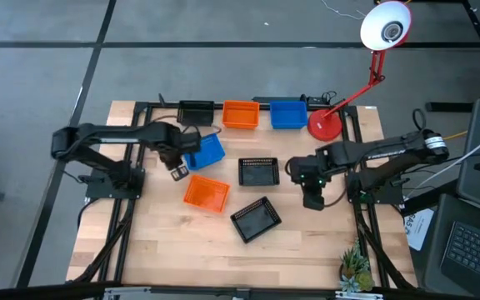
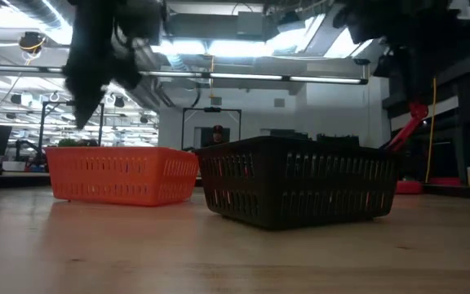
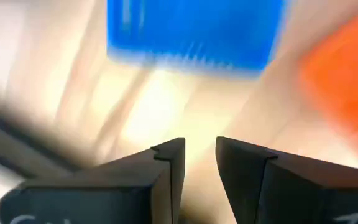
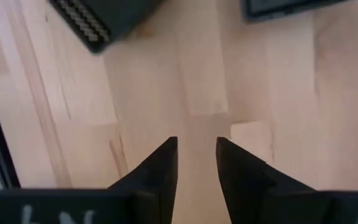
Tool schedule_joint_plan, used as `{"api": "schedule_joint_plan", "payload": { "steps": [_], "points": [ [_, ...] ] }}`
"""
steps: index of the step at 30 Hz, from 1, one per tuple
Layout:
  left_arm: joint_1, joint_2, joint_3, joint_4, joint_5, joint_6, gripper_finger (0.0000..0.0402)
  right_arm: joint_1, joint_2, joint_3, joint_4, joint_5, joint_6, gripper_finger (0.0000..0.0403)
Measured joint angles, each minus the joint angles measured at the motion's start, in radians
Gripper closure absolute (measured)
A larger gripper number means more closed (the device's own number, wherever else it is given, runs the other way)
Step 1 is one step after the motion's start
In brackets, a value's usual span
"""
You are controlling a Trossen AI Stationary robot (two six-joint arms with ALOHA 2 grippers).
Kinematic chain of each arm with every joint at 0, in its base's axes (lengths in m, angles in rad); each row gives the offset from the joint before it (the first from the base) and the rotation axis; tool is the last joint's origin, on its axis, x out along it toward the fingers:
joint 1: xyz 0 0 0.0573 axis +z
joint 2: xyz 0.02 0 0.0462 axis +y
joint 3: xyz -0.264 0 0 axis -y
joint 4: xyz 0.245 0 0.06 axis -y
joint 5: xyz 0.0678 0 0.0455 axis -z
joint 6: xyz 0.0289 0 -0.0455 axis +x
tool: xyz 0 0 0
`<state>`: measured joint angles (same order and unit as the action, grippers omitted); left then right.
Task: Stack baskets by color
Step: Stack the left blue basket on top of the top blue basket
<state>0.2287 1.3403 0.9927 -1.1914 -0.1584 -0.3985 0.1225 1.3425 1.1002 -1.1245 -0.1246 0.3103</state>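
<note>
Your left pincer (image 1: 177, 172) hangs with its jaws slightly apart and empty, between a loose blue basket (image 1: 204, 151) and an orange basket (image 1: 206, 193). Your right pincer (image 1: 313, 201) is likewise parted and empty over bare desk (image 1: 307, 250), beside two loose black baskets (image 1: 257, 172).

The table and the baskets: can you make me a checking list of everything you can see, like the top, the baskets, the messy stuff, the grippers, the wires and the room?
Surface: light wooden table with a dark frame.
Job's things: back row holds a black basket, an orange basket and a blue basket. Loose in the middle: blue basket, orange basket, two black baskets.
Clutter: red lamp at the back right; small plant at the front right.
Grippers: left gripper open and empty between the loose blue and orange baskets; right gripper open and empty over bare wood.
Cables: dark cables behind the back row.
Surroundings: grey floor, laptop at right.
</note>
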Motion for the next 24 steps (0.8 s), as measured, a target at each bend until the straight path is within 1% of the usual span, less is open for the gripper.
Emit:
{"api": "schedule_joint_plan", "payload": {
  "steps": [2,3,9,12,16,19,24],
  "points": [
    [0.0,0.038,-0.022,-0.022,-0.056,-0.041,0.0319,0.01,-0.002,-0.024,0.003,0.0,-0.001,0.0295],
    [0.001,0.058,-0.032,0.0,-0.083,-0.042,0.0319,0.015,-0.002,-0.033,0.006,0.0,-0.001,0.0295],
    [0.0,0.209,-0.041,0.259,-0.236,0.073,0.0319,0.036,-0.002,-0.059,0.016,0.0,0.003,0.0295],
    [-0.001,0.263,-0.042,0.378,-0.219,0.115,0.0319,0.048,-0.002,-0.059,0.019,-0.004,0.003,0.0295],
    [-0.048,0.288,-0.042,0.525,-0.117,0.147,0.0319,0.06,-0.002,-0.059,0.019,-0.006,0.003,0.0295],
    [-0.083,0.281,-0.042,0.52,-0.112,0.154,0.0319,0.06,-0.002,-0.059,0.023,-0.007,0.002,0.0295],
    [-0.111,0.219,-0.04,0.497,-0.112,0.113,0.0319,0.06,-0.002,-0.059,0.026,-0.007,0.001,0.0295]
  ]
}}
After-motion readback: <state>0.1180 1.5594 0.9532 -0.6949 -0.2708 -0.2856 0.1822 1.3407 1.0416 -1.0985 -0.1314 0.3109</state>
